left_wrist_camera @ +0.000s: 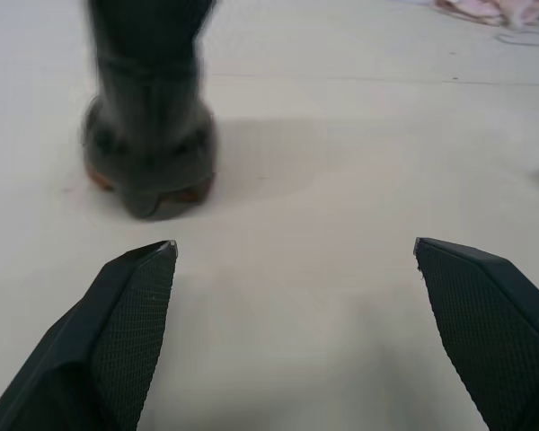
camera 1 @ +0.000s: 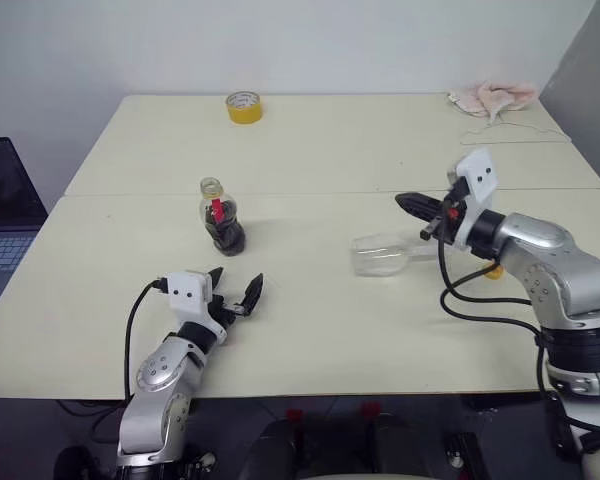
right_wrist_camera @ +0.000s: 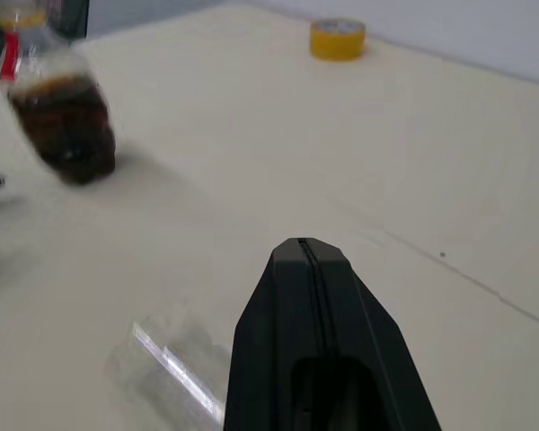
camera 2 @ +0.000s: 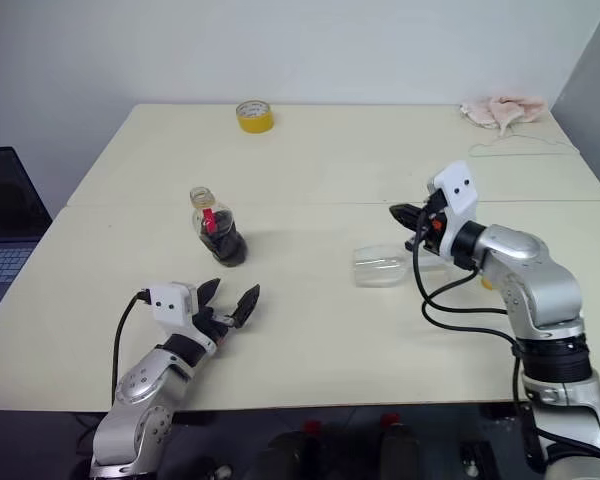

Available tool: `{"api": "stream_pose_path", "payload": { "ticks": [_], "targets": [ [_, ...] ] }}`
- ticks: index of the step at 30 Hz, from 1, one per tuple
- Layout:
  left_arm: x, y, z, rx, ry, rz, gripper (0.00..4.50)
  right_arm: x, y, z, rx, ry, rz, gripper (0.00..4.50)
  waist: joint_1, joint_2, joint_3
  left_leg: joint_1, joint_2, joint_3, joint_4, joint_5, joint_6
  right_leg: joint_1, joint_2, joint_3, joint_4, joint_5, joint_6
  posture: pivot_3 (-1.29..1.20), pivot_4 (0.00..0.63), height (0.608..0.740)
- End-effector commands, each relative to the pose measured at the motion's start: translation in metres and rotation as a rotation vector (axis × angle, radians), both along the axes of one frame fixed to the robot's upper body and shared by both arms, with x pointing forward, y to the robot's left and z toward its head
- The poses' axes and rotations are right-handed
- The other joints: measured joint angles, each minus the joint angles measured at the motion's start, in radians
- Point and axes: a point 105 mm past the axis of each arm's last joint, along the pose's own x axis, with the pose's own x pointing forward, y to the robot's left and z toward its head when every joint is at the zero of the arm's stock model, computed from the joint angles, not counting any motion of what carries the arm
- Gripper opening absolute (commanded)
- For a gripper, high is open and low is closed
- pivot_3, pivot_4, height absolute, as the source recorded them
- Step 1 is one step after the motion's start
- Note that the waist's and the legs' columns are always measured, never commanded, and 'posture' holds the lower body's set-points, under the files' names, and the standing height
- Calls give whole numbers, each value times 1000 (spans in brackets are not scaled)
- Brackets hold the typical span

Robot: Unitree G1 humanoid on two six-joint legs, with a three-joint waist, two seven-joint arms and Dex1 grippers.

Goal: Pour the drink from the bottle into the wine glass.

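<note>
The bottle (camera 1: 221, 215) stands upright on the cream bench (camera 1: 320, 320), left of centre in the left eye frame, its neck open with no cap on it and a red label strip on the neck. The drink (camera 1: 225, 236), dark brown and nearly black, fills the lower part of its body. The wine glass (camera 1: 382, 254) lies on its side on the bench, right of centre, empty and well apart from the bottle.

The left end effector (camera 1: 233, 289) sits low in the lower left of the frame, just in front of the bottle, fingers spread wide and grasping nothing. In the left wrist frame the bottle's dark base sits beyond the two parted fingertips (left_wrist_camera: 135, 310).

The right end effector (camera 1: 412, 204) hangs above the bench at centre right, just above the fallen glass, fingers pressed together and empty.

A yellow tape roll (camera 1: 244, 106) rests at the upper centre of the frame, and a pink cloth (camera 1: 494, 97) lies at the upper right corner of the bench.
</note>
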Motion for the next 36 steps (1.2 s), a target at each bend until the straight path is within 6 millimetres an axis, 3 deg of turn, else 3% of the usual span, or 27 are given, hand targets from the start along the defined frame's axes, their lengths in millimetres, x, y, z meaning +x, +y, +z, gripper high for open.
{"api": "stream_pose_path", "payload": {
  "ticks": [1,6,12,13,24,27,31,36],
  "targets": [
    [-12,-34,24,0,-48,-183,4500,-13,-14,0,-229,-12,84,577,4,0,0,0,0,0,0,0,0,0,0,0,0,0,0,0,150,740],
    [-15,-63,33,36,-58,-313,4500,-13,-28,-13,-539,15,150,2322,2,0,0,1,1,1,-1,0,0,1,0,0,0,0,0,0,150,740],
    [-14,-69,31,60,-51,-328,4500,-2,-16,-16,-626,16,191,4456,0,0,0,1,2,2,-2,0,0,0,0,1,-1,0,0,0,150,740],
    [-14,-69,30,59,-49,-326,4500,2,-15,-17,-643,13,190,4486,2,0,0,1,2,3,-1,0,0,0,0,1,-1,0,0,0,150,740],
    [-16,-74,25,93,-48,-329,4500,21,-31,-33,-831,19,181,4486,15,0,0,1,1,2,0,0,0,0,0,0,-1,0,0,0,150,740],
    [-17,-74,24,97,-48,-326,4500,21,-32,-35,-866,25,194,4121,15,0,0,1,1,2,-1,0,0,0,0,0,-1,0,0,0,150,740],
    [-17,-73,20,100,-41,-316,4500,21,-29,-38,-887,30,215,3020,15,0,0,1,1,2,-1,0,0,0,0,0,-1,0,0,0,150,740],
    [-17,-73,16,101,-40,-306,4500,17,-27,-52,-933,78,235,1200,15,0,0,1,1,2,-1,0,0,1,0,0,-1,0,0,0,150,740]
  ]
}}
